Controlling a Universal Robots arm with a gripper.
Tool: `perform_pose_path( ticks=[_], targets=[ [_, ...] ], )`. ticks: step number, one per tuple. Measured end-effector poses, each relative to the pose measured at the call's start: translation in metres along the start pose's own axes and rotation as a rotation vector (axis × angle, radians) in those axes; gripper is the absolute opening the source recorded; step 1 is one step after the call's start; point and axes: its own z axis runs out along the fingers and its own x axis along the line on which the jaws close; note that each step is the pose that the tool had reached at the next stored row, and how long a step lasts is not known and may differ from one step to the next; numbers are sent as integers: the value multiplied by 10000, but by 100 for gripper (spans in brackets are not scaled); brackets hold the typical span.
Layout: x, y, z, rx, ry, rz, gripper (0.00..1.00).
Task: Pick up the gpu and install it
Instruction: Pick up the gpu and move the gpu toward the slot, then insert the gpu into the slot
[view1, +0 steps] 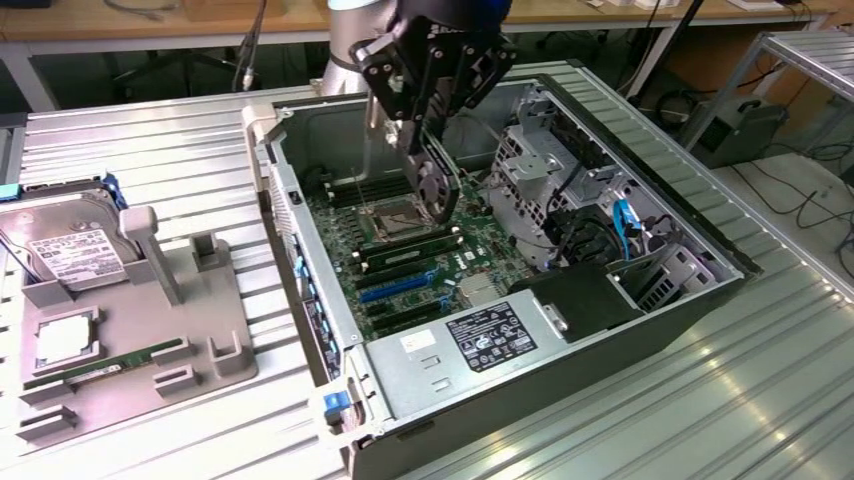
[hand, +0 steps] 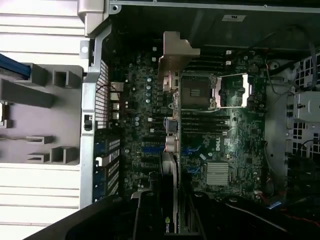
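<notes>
Inside the open computer case (view1: 667, 300), the gpu (view1: 431, 190) hangs upright over the motherboard (view1: 461, 240) with my gripper (view1: 424, 135) shut on its upper edge. Its black round fan faces the exterior view's left, and its lower edge is near the CPU socket (view1: 391, 220). In the wrist view the gpu (hand: 171, 125) appears edge-on, with its silver end bracket (hand: 176, 52) at the far end, and my gripper (hand: 172, 217) grips it. Blue expansion slots (view1: 395, 284) (hand: 150, 148) lie further along the board. I cannot tell whether the card touches the board.
A grey fixture tray (view1: 200, 330) at the exterior view's left holds a hard drive (view1: 67, 250), a RAM stick (view1: 107, 362) and a CPU chip (view1: 64, 340). The power supply (view1: 491, 335) crowds the case's near side and the drive cage its right side. A heatsink (hand: 218, 174) sits on the board.
</notes>
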Motion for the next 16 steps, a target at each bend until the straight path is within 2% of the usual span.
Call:
perform_pose_path(
  ticks=[5, 6, 8, 10, 11, 16],
  targets=[
    [-225, 42, 98, -2, 46, 4, 26],
    [-272, 39, 126, -2, 77, 7, 26],
    [-319, 34, 169, -7, 152, 12, 26],
    [-349, 32, 187, -10, 319, 25, 26],
    [-350, 32, 187, -11, 350, 28, 26],
    [-350, 32, 188, -13, 355, 28, 26]
  ],
)
